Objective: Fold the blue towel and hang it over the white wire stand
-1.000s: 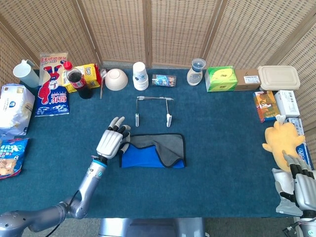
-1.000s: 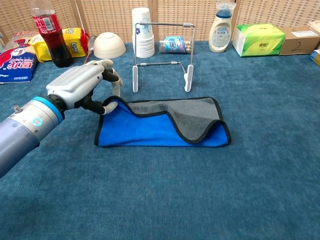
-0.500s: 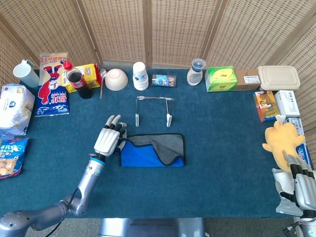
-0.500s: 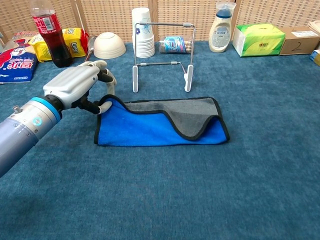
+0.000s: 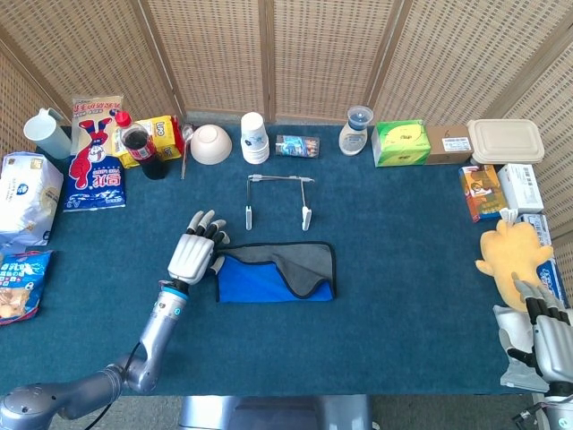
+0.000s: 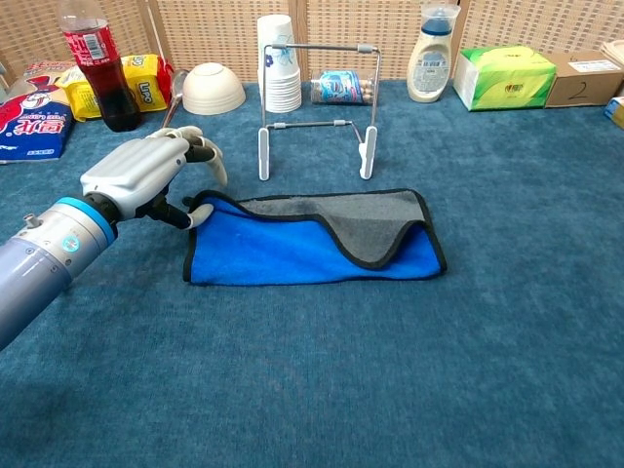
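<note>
The blue towel [image 5: 260, 285] [image 6: 273, 253] lies folded on the carpeted table, with its grey underside turned over at the right end [image 6: 375, 222]. The white wire stand [image 5: 305, 218] [image 6: 367, 156] stands upright just behind it, bare. My left hand [image 5: 191, 255] [image 6: 146, 171] is at the towel's left end. Its fingers are spread above the cloth, and its thumb lies at the towel's back-left corner, which is slightly raised off the table. My right hand [image 5: 546, 336] hovers at the table's front right corner, far from the towel, holding nothing.
Along the back stand a cola bottle [image 6: 93, 58], a white bowl [image 6: 213, 90], stacked paper cups [image 6: 278, 83], a white bottle [image 6: 429, 54] and a green tissue box [image 6: 502, 76]. Snack bags [image 5: 94, 152] line the left edge. A yellow plush toy [image 5: 512, 255] lies at the right.
My left hand has shifted left and lowered the towel's left corner, which was lifted between thumb and finger. Its fingers have opened off the cloth. The right hand has not moved.
</note>
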`<move>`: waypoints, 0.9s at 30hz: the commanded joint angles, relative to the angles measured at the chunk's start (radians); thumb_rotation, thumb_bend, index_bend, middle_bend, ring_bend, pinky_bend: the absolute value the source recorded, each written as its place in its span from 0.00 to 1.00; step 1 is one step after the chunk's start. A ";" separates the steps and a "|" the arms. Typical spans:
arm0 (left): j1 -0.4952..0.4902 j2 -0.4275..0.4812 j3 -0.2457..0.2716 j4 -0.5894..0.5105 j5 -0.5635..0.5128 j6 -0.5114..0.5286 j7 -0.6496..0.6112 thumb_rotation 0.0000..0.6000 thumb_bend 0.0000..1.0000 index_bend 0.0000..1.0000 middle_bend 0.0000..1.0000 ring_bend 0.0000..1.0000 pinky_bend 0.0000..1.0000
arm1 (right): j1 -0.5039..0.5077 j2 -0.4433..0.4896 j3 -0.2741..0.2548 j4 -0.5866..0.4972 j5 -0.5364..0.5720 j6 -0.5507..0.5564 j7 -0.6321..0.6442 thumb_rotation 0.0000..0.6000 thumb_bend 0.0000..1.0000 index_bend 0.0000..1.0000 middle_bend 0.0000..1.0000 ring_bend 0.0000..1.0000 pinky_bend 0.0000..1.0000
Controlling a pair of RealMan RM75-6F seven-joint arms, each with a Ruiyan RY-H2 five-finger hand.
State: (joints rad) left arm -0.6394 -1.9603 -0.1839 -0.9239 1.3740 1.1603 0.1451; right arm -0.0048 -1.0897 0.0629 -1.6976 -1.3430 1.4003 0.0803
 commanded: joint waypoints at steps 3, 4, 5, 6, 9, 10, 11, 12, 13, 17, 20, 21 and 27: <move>0.002 -0.001 0.003 0.002 0.006 0.010 -0.004 1.00 0.30 0.27 0.14 0.00 0.00 | -0.001 0.001 -0.001 -0.002 -0.001 0.001 -0.001 1.00 0.36 0.07 0.12 0.04 0.00; 0.002 -0.002 0.004 0.002 0.008 0.012 -0.004 1.00 0.30 0.25 0.13 0.00 0.00 | -0.001 0.001 -0.001 -0.003 -0.001 0.001 -0.001 1.00 0.36 0.07 0.12 0.04 0.00; 0.002 -0.002 0.004 0.003 0.009 0.015 -0.004 1.00 0.30 0.24 0.13 0.00 0.00 | -0.001 0.002 -0.001 -0.003 -0.001 0.001 -0.001 1.00 0.36 0.07 0.12 0.04 0.00; 0.002 -0.003 0.005 0.005 0.012 0.018 -0.003 1.00 0.30 0.24 0.13 0.00 0.00 | -0.001 0.002 -0.001 -0.003 -0.001 0.001 -0.001 1.00 0.36 0.07 0.12 0.04 0.00; 0.003 -0.006 0.007 0.009 0.014 0.022 0.002 1.00 0.30 0.24 0.13 0.00 0.00 | -0.001 0.002 -0.002 -0.004 -0.001 0.001 -0.001 1.00 0.36 0.07 0.12 0.04 0.00; 0.003 -0.007 0.007 0.010 0.014 0.022 0.004 1.00 0.30 0.24 0.13 0.00 0.00 | -0.001 0.002 -0.002 -0.004 -0.002 0.001 -0.001 1.00 0.36 0.07 0.12 0.04 0.00; 0.003 -0.008 0.006 0.012 0.013 0.023 0.007 1.00 0.30 0.25 0.13 0.00 0.00 | -0.001 0.002 -0.002 -0.005 -0.002 0.001 -0.002 1.00 0.36 0.07 0.12 0.04 0.00; 0.003 -0.009 0.006 0.013 0.013 0.024 0.010 1.00 0.30 0.25 0.13 0.00 0.00 | -0.001 0.002 -0.002 -0.005 -0.002 0.001 -0.002 1.00 0.36 0.07 0.12 0.04 0.00; 0.003 -0.010 0.006 0.014 0.012 0.024 0.012 1.00 0.30 0.25 0.13 0.00 0.00 | -0.001 0.002 -0.002 -0.005 -0.002 0.001 -0.002 1.00 0.36 0.07 0.12 0.04 0.00; 0.003 -0.009 0.006 0.010 0.007 0.016 0.017 1.00 0.31 0.26 0.14 0.00 0.00 | -0.002 0.002 -0.002 -0.006 -0.002 0.003 -0.002 1.00 0.36 0.07 0.12 0.04 0.00; 0.004 -0.008 0.008 0.003 0.003 0.009 0.023 1.00 0.32 0.27 0.16 0.00 0.00 | -0.003 0.002 -0.004 -0.006 -0.003 0.003 -0.002 1.00 0.36 0.07 0.12 0.04 0.00; 0.005 -0.007 0.009 0.000 0.003 0.008 0.025 1.00 0.32 0.28 0.16 0.00 0.00 | -0.003 0.002 -0.004 -0.006 -0.003 0.002 -0.002 1.00 0.36 0.07 0.12 0.04 0.00; 0.010 -0.005 0.016 -0.006 0.005 0.008 0.025 1.00 0.32 0.28 0.17 0.00 0.00 | -0.003 0.003 -0.004 -0.007 -0.004 0.003 -0.002 1.00 0.36 0.07 0.12 0.04 0.00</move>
State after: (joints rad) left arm -0.6293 -1.9651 -0.1671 -0.9300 1.3793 1.1687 0.1699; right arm -0.0075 -1.0867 0.0586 -1.7049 -1.3473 1.4032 0.0786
